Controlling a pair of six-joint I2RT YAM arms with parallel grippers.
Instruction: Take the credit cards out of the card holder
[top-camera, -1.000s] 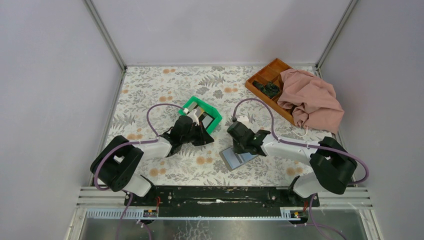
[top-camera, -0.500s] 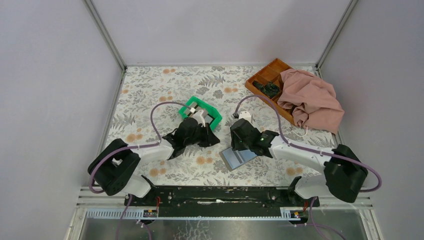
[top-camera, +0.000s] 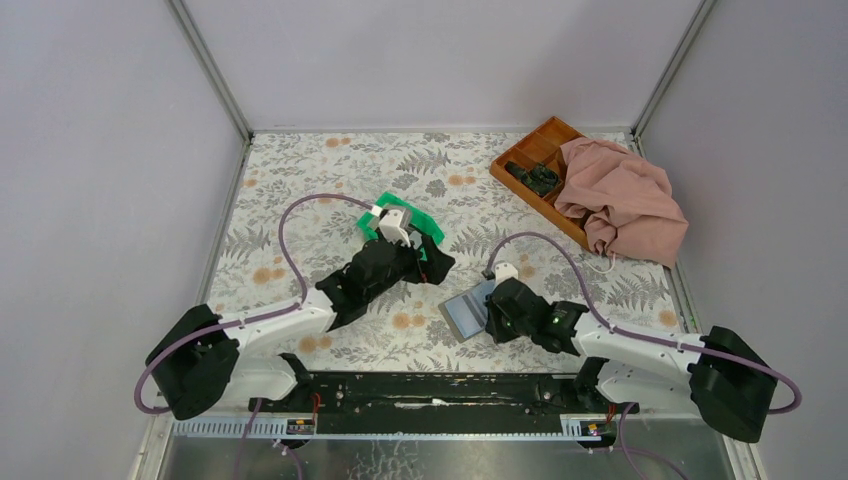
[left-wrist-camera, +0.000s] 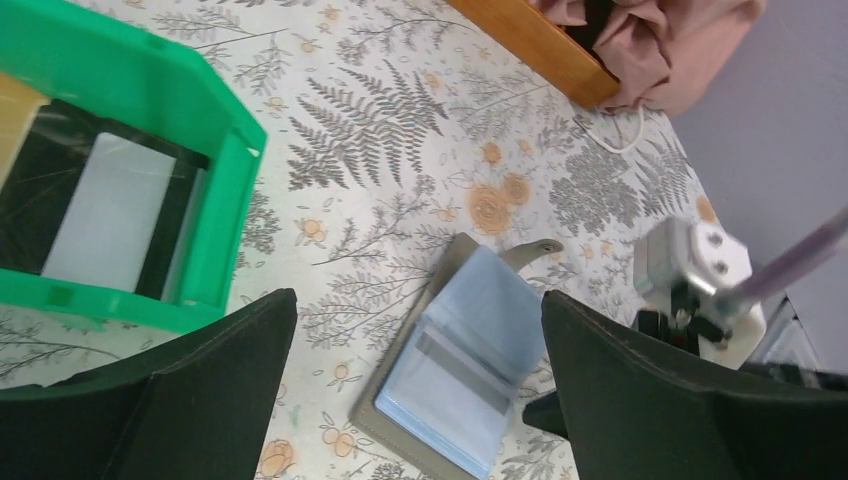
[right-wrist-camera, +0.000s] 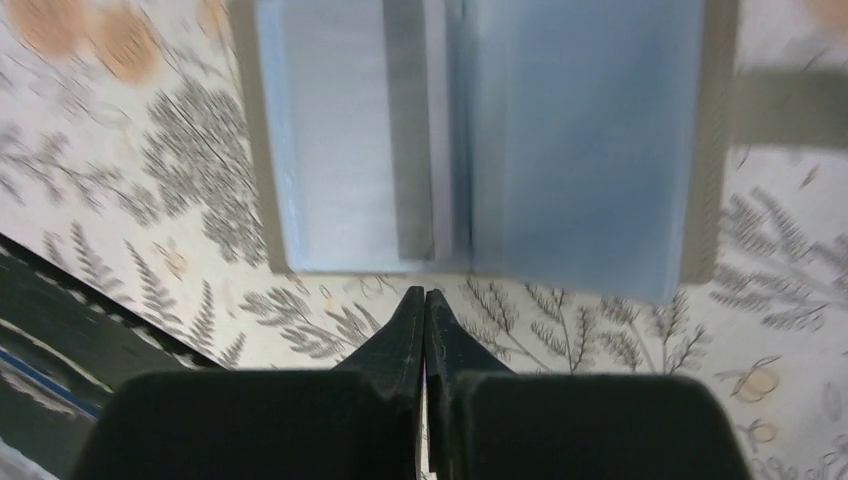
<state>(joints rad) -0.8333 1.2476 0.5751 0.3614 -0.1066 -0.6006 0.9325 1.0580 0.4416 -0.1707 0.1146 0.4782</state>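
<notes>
Two pincers sit close to the card holder (top-camera: 463, 312), which lies open on the floral worktop (top-camera: 300, 170) at lower centre of the top view. The left pincer (left-wrist-camera: 418, 300) hangs spread wide, gripping nothing. The right pincer (right-wrist-camera: 425, 297) is pinched tight and empty, just below the holder's edge. A whitish credit card (left-wrist-camera: 110, 215) lies in the green bin (left-wrist-camera: 225, 160), upper left of the left wrist view.

My left arm (top-camera: 275, 322) reaches forward toward the middle, my left fingers (left-wrist-camera: 190, 395) spread wide, gripping nothing. My right arm (top-camera: 630, 340) lies low, my right fingers (right-wrist-camera: 400, 345) pressed together, empty.
</notes>
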